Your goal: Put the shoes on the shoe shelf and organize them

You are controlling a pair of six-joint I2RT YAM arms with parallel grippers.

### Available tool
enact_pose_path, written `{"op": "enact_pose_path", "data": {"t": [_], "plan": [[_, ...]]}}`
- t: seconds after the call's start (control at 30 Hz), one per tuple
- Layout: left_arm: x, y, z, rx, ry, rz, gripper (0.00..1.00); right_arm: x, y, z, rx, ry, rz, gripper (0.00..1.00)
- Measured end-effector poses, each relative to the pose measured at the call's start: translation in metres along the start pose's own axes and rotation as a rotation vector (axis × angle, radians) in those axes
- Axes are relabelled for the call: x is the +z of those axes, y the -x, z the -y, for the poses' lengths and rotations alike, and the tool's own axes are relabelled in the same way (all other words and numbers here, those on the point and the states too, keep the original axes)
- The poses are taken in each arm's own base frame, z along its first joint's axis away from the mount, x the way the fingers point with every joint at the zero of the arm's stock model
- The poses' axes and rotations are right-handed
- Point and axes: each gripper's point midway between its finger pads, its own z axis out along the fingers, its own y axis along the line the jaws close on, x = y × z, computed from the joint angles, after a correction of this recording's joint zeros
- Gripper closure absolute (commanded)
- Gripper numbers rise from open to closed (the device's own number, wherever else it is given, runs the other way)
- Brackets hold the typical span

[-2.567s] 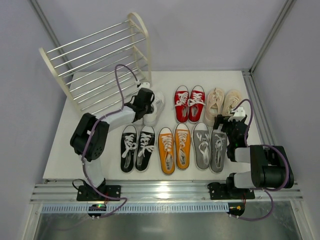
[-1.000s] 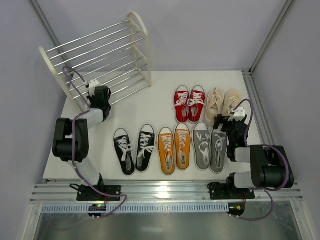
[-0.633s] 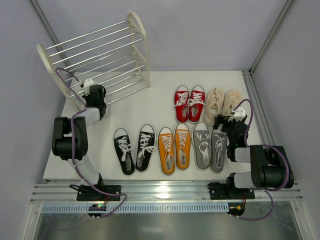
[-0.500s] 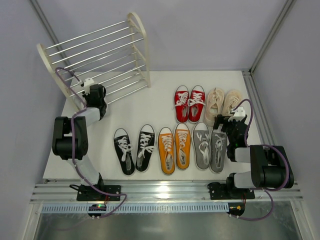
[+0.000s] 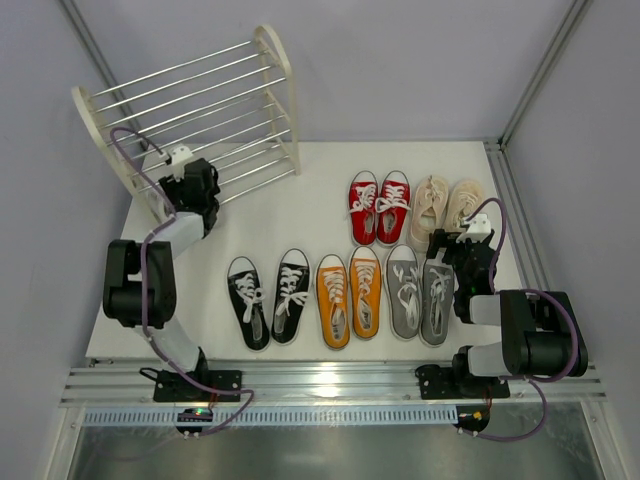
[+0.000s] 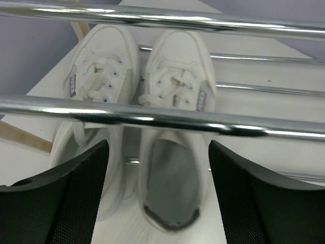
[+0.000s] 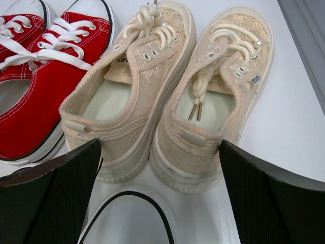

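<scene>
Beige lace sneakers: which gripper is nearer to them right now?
Right. The right gripper sits just behind the heels of the beige sneakers, jaws open. The left gripper is far off at the shoe shelf, facing the white sneakers.

The white pair (image 6: 175,86) is gone from the table (image 5: 300,190) beside the red shoes (image 5: 378,207) and now sits side by side beneath the rods (image 6: 162,116) of the shoe shelf (image 5: 272,60). The left gripper (image 6: 158,195) has released it and drawn back slightly, jaws spread. The left black shoe (image 5: 246,300) now lies skewed outward.
</scene>
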Motion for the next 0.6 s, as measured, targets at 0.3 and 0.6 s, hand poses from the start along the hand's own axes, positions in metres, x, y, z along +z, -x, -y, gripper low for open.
{"op": "enact_pose_path", "data": {"t": [0.3, 0.6], "plan": [[-0.06, 0.021, 0.037, -0.005, -0.083, 0.018, 0.21, 0.0, 0.0, 0.0, 0.0, 0.0, 0.0, 0.03], [-0.179, -0.007, 0.091, 0.01, -0.303, -0.15, 0.16, 0.0, 0.0, 0.0, 0.0, 0.0, 0.0, 0.03]]}}
